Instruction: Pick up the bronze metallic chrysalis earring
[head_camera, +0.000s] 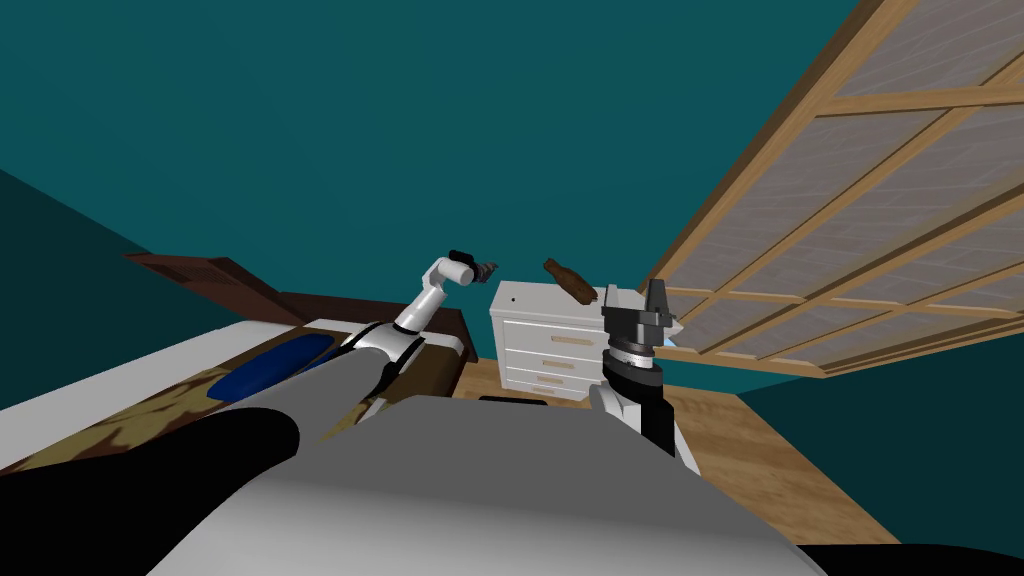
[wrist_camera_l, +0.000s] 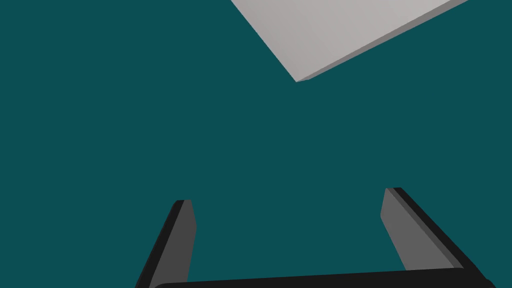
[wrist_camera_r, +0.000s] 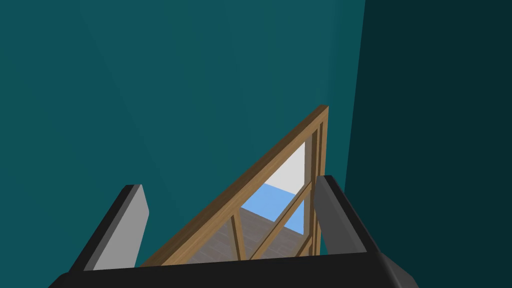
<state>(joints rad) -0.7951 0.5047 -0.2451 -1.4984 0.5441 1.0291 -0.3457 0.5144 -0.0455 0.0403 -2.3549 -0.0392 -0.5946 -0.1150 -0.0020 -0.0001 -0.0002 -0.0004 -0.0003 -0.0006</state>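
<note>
In the head view, a single brown, bronze-toned, elongated chrysalis earring (head_camera: 569, 281) lies slanted on top of a white chest of drawers (head_camera: 545, 350) with four drawers, toward the chest's right end and against the teal wall. The right hand (head_camera: 635, 296) stands just to the right of the earring with its two fingers pointing upward and nothing between them. The left hand (head_camera: 487, 268) is raised on a bent arm to the left of the chest, well apart from the earring. A single bed (head_camera: 130, 400) with one blue pillow (head_camera: 270, 365) lies further left. In the left wrist view, the two fingers (wrist_camera_l: 185, 235) stand wide apart and hold nothing. In the right wrist view, that hand's two fingers (wrist_camera_r: 127, 225) are likewise spread wide and empty, aimed past the earring rather than at it. By my judgement the pick is not yet begun. Turning a hand down onto the earring, closing on it and lifting are all left to do.
</note>
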